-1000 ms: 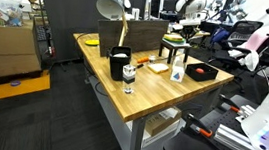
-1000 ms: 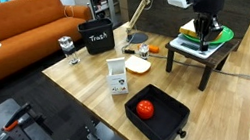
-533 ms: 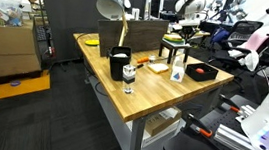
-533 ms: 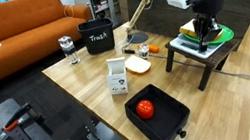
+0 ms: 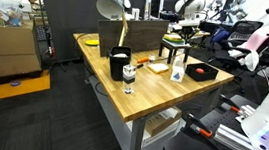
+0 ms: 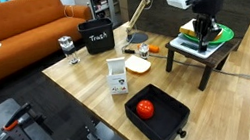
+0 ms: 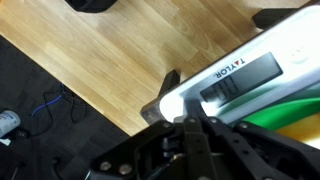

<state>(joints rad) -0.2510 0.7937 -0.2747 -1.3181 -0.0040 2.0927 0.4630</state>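
A: One tool (image 6: 206, 31) — fingers together, nothing clamped?
B: Yes. Its tip is at the white scale (image 7: 240, 78), which sits unlifted on the black stand (image 6: 185, 50) on the table (image 6: 86, 81).

No visible change from the earlier pictures, not even at the gripper (image 6: 203, 29).

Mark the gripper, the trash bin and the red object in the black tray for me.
gripper (image 6: 205, 31): an exterior view, between its fingertips.
trash bin (image 6: 97, 39): an exterior view, front wall.
red object (image 6: 145, 108): an exterior view, its middle.
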